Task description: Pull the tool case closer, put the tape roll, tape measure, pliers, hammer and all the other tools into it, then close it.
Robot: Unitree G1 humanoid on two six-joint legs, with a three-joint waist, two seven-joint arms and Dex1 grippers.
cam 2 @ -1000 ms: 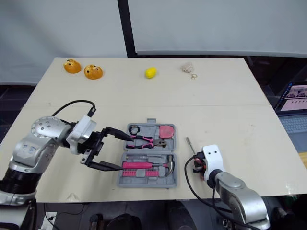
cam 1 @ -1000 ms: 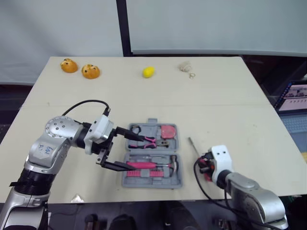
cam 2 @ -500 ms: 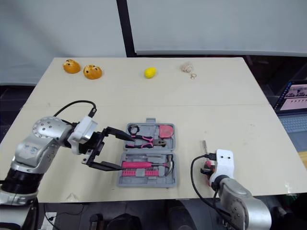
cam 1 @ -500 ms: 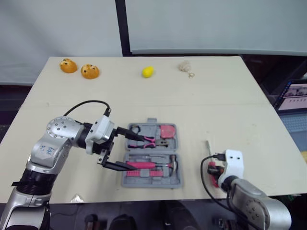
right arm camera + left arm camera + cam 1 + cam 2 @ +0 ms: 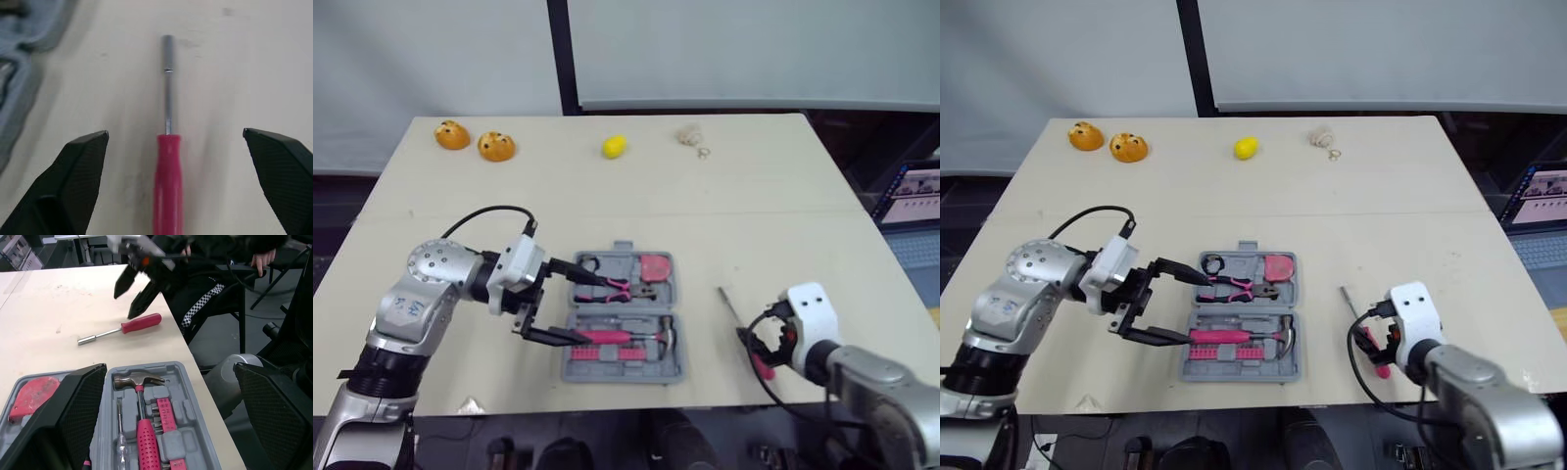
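Right gripper (image 5: 174,134) has swung out toward the desk's right edge, fingers wide apart, straddling the red-handled steel-shaft screwdriver (image 5: 120,329) without gripping it, so the pick is pending. Screwdriver lies near the front edge, right of the open grey plastic tool case (image 5: 625,378). Left gripper (image 5: 591,311) is spread at the case's left side. Handle butt is cut off and its slot is unclear.

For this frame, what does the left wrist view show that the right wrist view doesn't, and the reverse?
Left wrist view: the inside of the open tool case, with the hammer and red tape measure seated in it; the right tool seen from outside, above the red-handled driver; and a person's hand beyond the table. Right wrist view: a close look along the driver, which lies between that tool's spread fingers, neither touching it. Shared: the driver on the table and part of the case.
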